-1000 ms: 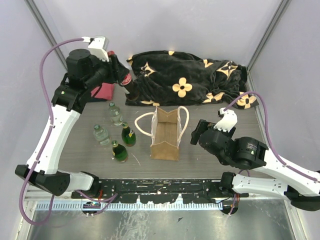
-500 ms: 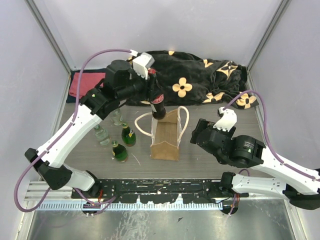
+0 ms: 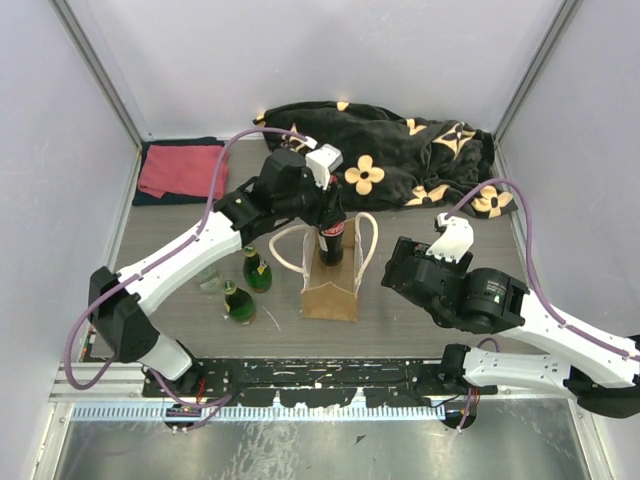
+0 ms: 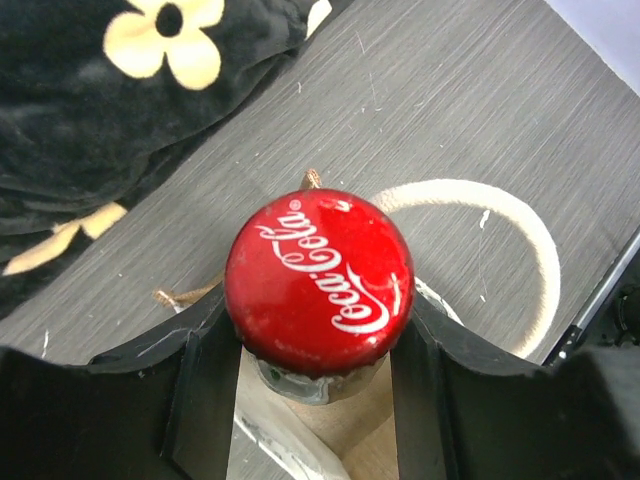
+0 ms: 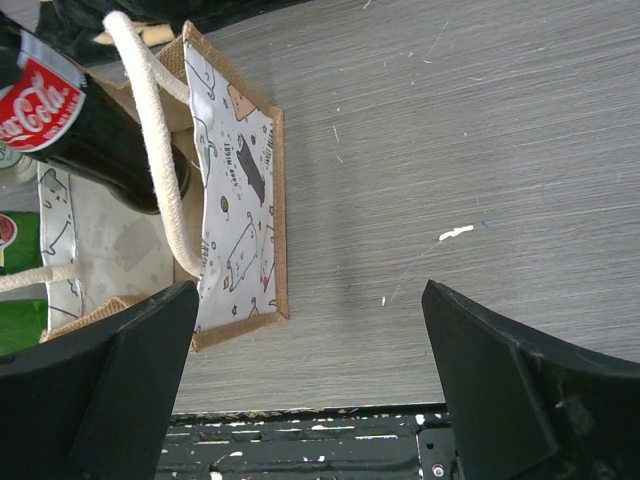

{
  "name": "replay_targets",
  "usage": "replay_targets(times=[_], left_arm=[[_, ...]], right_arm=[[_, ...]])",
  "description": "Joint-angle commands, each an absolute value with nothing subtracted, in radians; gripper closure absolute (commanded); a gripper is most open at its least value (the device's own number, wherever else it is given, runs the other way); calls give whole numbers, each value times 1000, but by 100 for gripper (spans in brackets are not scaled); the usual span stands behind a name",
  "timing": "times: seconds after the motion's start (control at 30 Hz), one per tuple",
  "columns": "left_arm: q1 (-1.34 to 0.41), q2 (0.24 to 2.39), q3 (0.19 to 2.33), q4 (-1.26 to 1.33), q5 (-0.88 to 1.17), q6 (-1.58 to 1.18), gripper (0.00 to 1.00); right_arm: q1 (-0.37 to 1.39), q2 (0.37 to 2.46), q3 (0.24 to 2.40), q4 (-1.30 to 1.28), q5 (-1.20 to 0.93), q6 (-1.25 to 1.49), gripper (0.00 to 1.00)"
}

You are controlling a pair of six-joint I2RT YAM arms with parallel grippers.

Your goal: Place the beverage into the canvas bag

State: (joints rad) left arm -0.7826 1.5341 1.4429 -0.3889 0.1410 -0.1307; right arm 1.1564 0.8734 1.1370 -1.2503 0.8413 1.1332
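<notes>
Far left, at 10 o'clock, a folded pink-red cloth [image 3: 180,170] lay out of play. Two small green glass bottles [image 3: 257,270] stood at 8 o'clock from the bag, untouched.

Centre: the left gripper [image 3: 328,207] had its jaws part-closed, clamped on the neck of the dark glass cola bottle with a red cap [image 4: 318,283], just under the cap. The bottle hung upright in the mouth of the tan canvas bag with white rope handles [image 3: 330,292], base already inside, below the rim; depth couldn't be told.

Step in hand, as I read it: lowering into the bag. The next move called for a straight descent between the rope loops until the base seated, then releasing and lifting clear without snagging a handle.

At 3 o'clock from the bag, the right gripper [image 5: 310,390] sat with jaws spread fully, holding nothing.

Versus a second earlier: the left arm had swung the bottle from the 10 o'clock corner, above the cloth, to the bag. The right arm had barely moved.
</notes>
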Motion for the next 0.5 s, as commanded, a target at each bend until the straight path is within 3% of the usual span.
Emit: replay_targets(times=[0.0, 0.47], left_arm=[[-788, 1537, 1469, -150, 178, -163, 100], [-804, 1614, 1446, -66, 145, -182, 100]], right_arm=[[1160, 902, 1160, -1243, 890, 1161, 0], [1160, 940, 1147, -1193, 913, 1150, 0]])
